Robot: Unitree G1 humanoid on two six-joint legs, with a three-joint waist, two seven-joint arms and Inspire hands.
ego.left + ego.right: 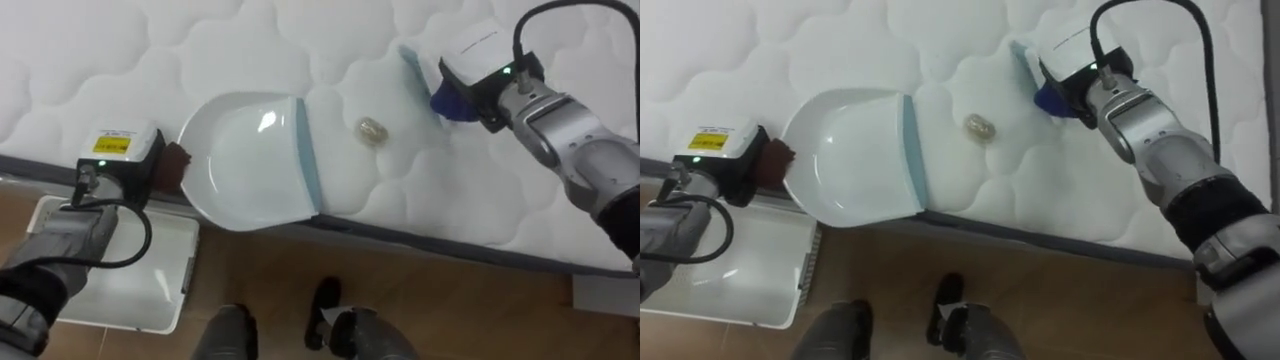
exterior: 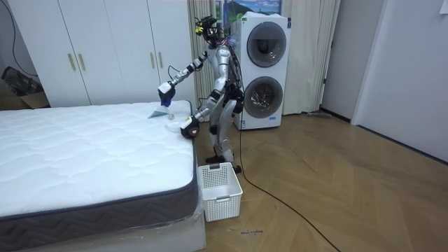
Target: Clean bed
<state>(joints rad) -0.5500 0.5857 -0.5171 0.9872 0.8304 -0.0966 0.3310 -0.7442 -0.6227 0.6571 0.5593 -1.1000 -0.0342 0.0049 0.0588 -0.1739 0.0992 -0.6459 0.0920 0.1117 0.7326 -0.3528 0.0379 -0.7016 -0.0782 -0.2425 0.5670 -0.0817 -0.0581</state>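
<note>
1. Basket (image 1: 140, 290) is nearest, in left eye view. Left hand (image 1: 120, 158) grasps dustpan (image 1: 250, 160) at mattress (image 1: 150, 50) edge. Crumb (image 1: 372, 129) lies near its lip, not yet swept in.
2. Room view: robot stands at bed corner.
3. Right eye view: right hand (image 1: 1085, 85) clenches brush (image 1: 1047, 100) beyond crumb. I judge sweeping remains.

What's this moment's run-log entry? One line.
left hand at white plastic dustpan, white quilted mattress edge | right hand grips pale-blue brush | small beige scrap between them, unswept
</note>
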